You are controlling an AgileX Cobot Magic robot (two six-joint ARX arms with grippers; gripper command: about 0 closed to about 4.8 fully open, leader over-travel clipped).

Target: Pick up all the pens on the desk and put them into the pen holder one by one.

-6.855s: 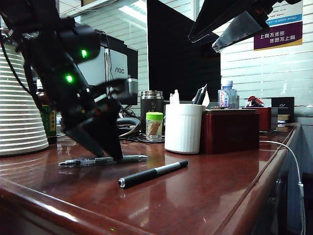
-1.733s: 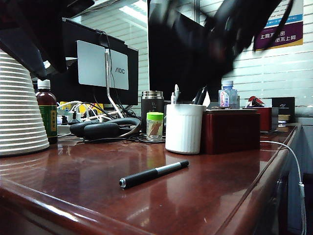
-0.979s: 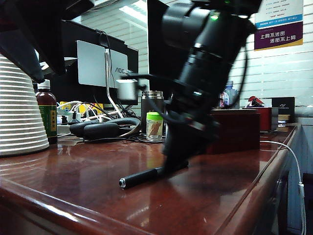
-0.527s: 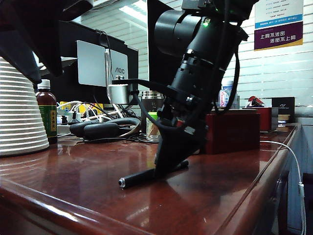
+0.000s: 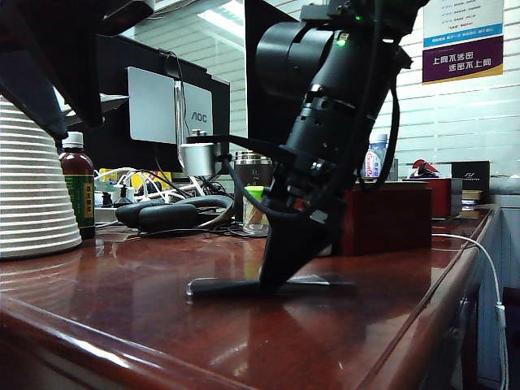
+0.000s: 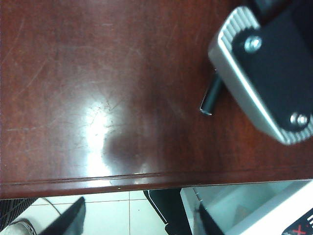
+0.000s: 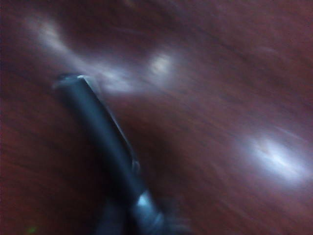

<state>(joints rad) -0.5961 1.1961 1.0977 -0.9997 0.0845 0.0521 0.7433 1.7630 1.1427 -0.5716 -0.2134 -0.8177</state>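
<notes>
- The exterior view is dim and backlit: a ceiling lamp (image 5: 221, 20) and pale blinds (image 5: 443, 122) glow behind, leaving the right arm (image 5: 329, 106) almost a silhouette.
- Soft reflections of that light streak the glossy table (image 5: 122, 301); the arm's dark shadow pools under it.
- The pen (image 5: 244, 286) on the table shows as a blurred smear there.
- The left wrist view is mostly sharp, with a white glare patch on the table (image 6: 95, 132); the left tool (image 6: 266, 73) is close and soft at its edges.
- The right wrist view is dark and heavily motion-blurred; the pen (image 7: 105, 142) is fuzzy, with smeared highlights on the wood (image 7: 274, 156).
</notes>
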